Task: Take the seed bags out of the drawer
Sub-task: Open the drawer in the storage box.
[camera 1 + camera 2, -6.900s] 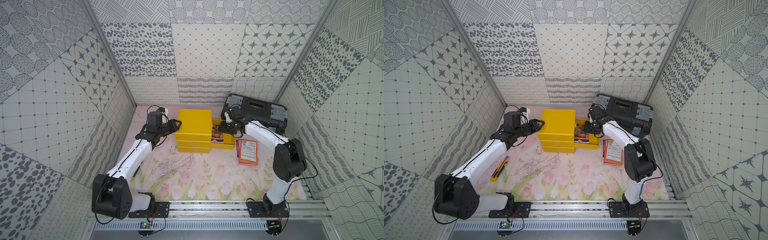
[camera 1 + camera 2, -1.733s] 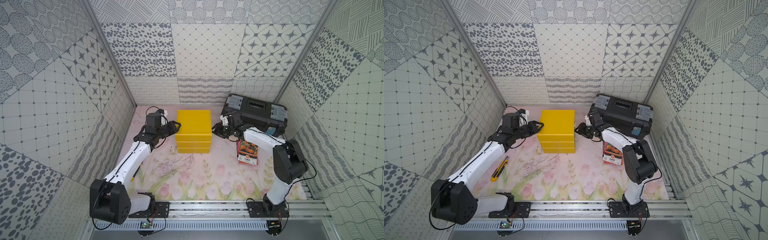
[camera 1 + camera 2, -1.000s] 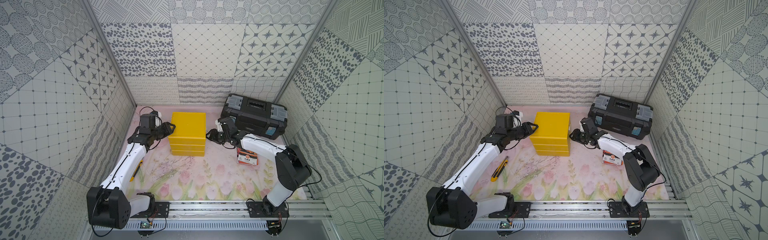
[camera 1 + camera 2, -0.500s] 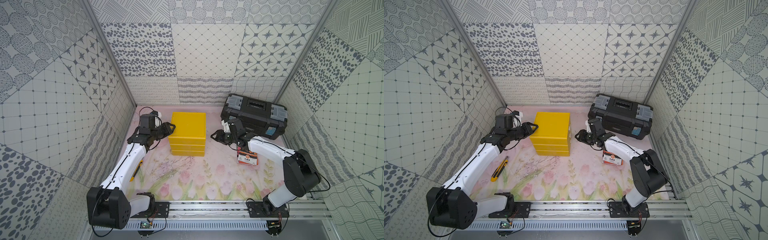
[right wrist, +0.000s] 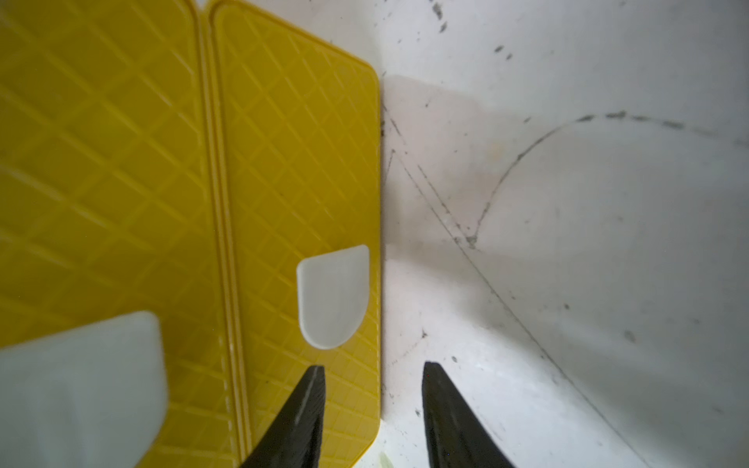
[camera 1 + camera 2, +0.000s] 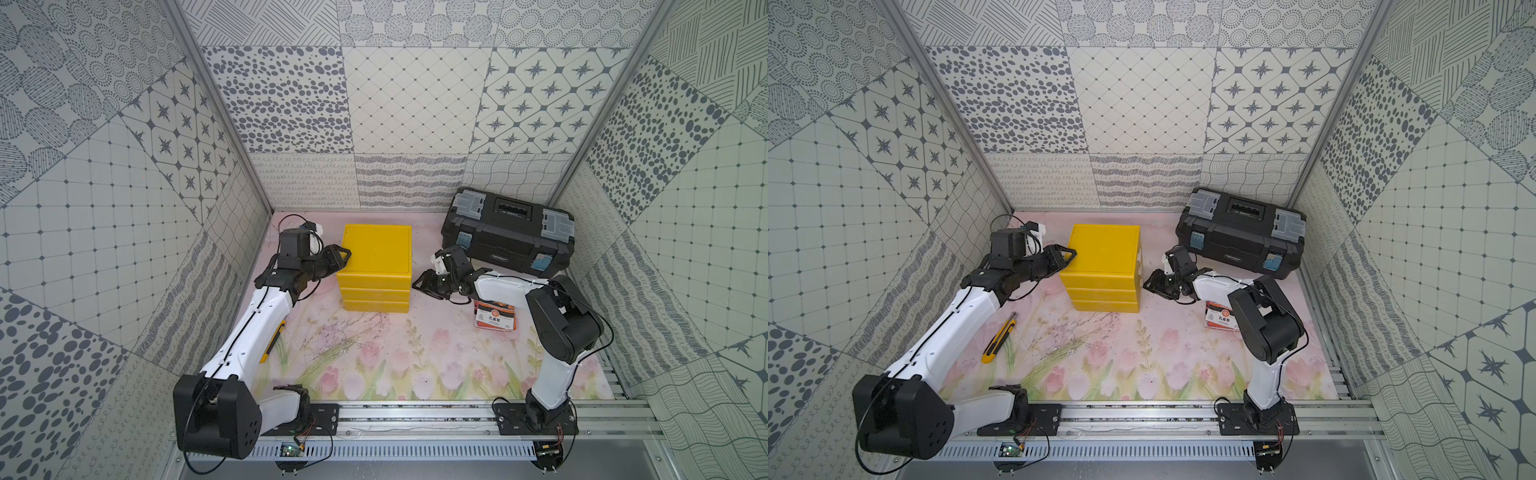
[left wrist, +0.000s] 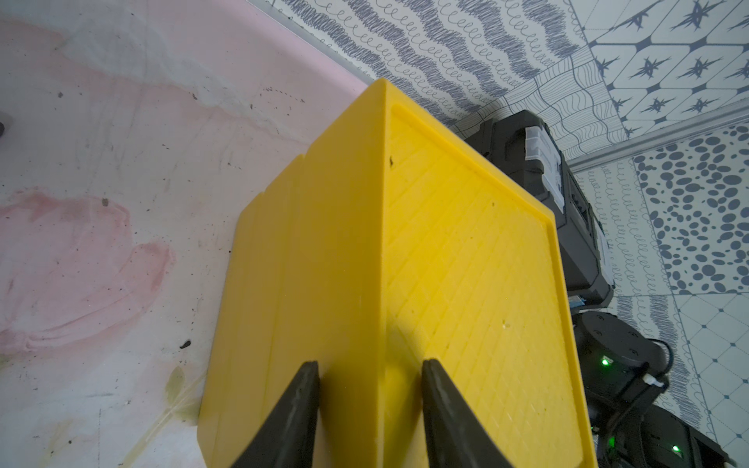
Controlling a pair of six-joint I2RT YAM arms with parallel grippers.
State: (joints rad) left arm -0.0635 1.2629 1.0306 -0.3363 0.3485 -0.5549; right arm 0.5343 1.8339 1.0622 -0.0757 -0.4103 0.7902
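Grey-and-white patterned tile walls (image 6: 411, 104) box in a glossy mat (image 6: 374, 365) printed with pale pink tulips.

In both top views a yellow plastic cabinet (image 6: 376, 266) (image 6: 1104, 266) stands at the back middle. It is a squat block of three stacked drawers, all pushed in. A black moulded toolbox (image 6: 507, 241) with grey latches sits to its right by the back wall. The seed bags (image 6: 494, 316) (image 6: 1219, 320) lie out on the mat in a small flat stack, right of the cabinet and in front of the toolbox. The top packet is glossy orange with a white label, and the right arm partly covers the stack. A slim yellow knife (image 6: 998, 338) lies on the mat beside the left arm. The left claw (image 6: 340, 253) meets the cabinet's upper left edge. The right claw (image 6: 419, 284) hangs low, just beside the cabinet's right face.

In the left wrist view, the left claw (image 7: 369, 385) has its two dark tapered fingers (image 7: 300, 417) apart. They straddle the sharp edge where the cabinet's smooth side meets its diamond-scored top. I cannot tell whether they touch the plastic.

In the right wrist view, the right claw (image 5: 371, 381) also has its fingers (image 5: 450, 413) apart. One is over the rounded corner of the drawer front next to the mat, the other over scuffed white mat. The fronts carry a raised diamond grid. A white half-oval tab (image 5: 332, 295) sits on the front next to the mat, and a nearer white shape is blurred.
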